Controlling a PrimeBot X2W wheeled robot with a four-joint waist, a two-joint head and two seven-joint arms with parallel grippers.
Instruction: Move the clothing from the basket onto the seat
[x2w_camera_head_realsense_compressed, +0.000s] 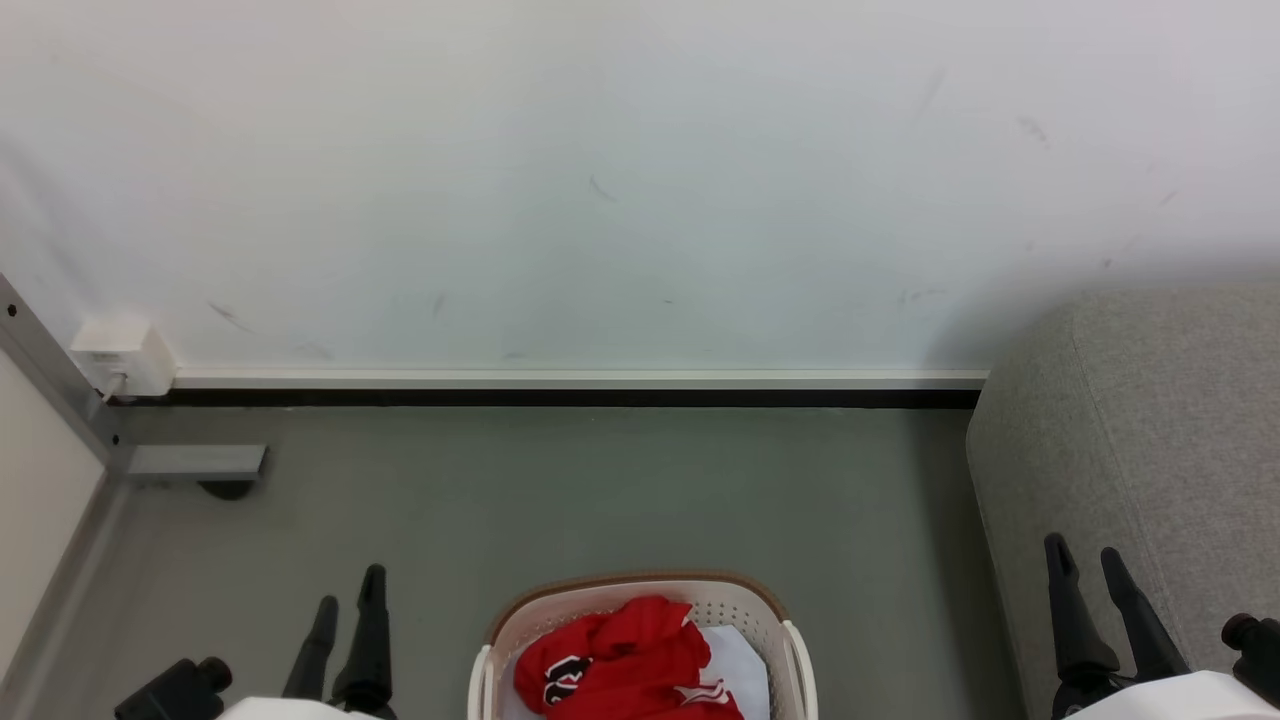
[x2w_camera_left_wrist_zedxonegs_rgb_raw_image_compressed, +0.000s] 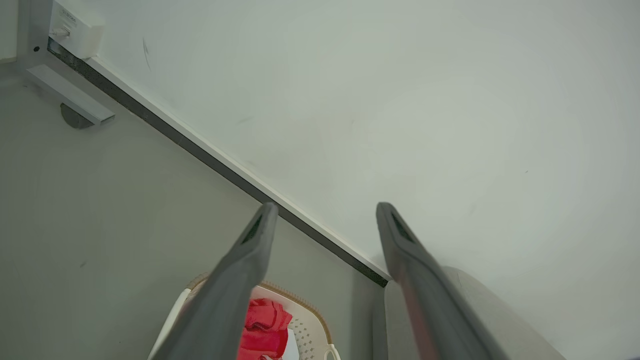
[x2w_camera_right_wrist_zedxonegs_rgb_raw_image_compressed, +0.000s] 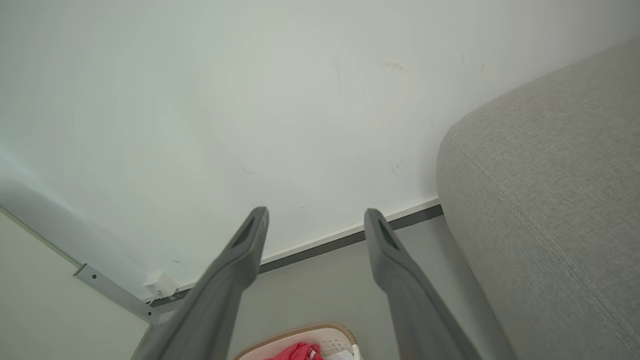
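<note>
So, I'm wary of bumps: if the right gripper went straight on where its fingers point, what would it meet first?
Most likely the white wall, just above the skirting; nothing shows between it and the right gripper. The seat lies beside that line; depth is hard to judge.

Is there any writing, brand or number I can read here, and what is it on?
Nothing reads clearly.
Small white plastic wall-mounted box: tiny dark print, too small to read.
Bright red fabric clothing in the cream-white holed plastic basket: black-and-white markings, crumpled, illegible.
</note>
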